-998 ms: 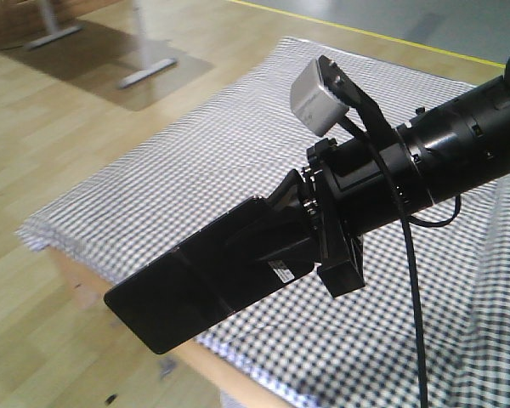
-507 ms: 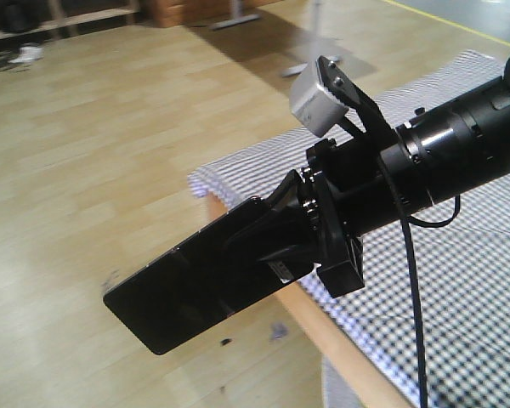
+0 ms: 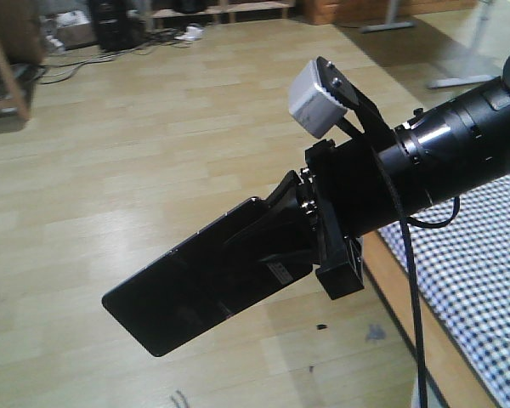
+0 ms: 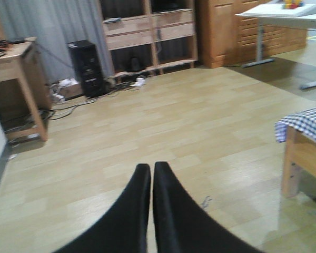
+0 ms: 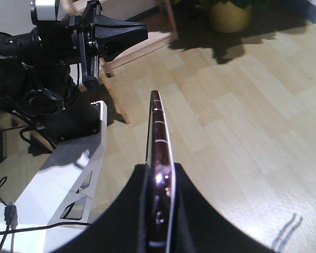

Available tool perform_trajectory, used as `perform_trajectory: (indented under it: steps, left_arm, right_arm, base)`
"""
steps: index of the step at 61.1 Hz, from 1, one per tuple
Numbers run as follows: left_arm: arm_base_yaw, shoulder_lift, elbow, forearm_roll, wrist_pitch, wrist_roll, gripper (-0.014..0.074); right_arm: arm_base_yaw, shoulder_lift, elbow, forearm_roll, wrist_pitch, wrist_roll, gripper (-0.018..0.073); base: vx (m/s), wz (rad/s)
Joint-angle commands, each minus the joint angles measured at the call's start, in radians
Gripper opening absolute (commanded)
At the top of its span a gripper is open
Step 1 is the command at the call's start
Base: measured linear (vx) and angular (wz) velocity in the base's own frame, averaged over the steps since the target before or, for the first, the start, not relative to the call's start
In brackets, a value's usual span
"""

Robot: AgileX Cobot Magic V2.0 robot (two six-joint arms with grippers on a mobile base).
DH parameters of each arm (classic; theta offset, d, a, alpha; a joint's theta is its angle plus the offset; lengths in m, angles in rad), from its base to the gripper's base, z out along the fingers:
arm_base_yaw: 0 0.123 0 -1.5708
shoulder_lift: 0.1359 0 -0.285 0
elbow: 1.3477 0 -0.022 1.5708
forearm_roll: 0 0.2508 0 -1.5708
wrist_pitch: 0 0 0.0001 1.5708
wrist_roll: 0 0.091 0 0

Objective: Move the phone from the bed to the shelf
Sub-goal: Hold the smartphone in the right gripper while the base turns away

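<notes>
One phone (image 3: 195, 289), one bed (image 3: 484, 255) at 4 o'clock, one shelf (image 4: 147, 31) at 12 o'clock, one left gripper (image 4: 151, 171) and one right gripper (image 5: 161, 168) are counted.

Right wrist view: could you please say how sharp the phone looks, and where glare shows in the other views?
Right wrist view: phone edge blurred near the lens; front-facing view: glare on the floor; left wrist view: soft, floor sheen.
</notes>
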Motion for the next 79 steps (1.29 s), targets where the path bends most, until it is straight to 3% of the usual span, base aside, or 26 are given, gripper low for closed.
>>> perform_trajectory:
  steps: [1, 29, 79]
  left_arm:
    - [-0.003, -0.004, -0.023, -0.009, -0.072, -0.006, 0.0001]
    - [-0.003, -0.004, -0.023, -0.009, -0.072, -0.006, 0.0001]
    - [-0.003, -0.004, -0.023, -0.009, -0.072, -0.006, 0.0001]
  right_arm:
    - [-0.002, -0.038, -0.026, 0.08, 0.061, 0.003, -0.0002]
    - [-0.002, -0.038, -0.026, 0.08, 0.06, 0.003, -0.0002]
    - [-0.002, -0.038, -0.026, 0.08, 0.06, 0.003, -0.0002]
  base:
    - [-0.14, 0.55]
    - [-0.09, 0.36]
    - [0.06, 0.08]
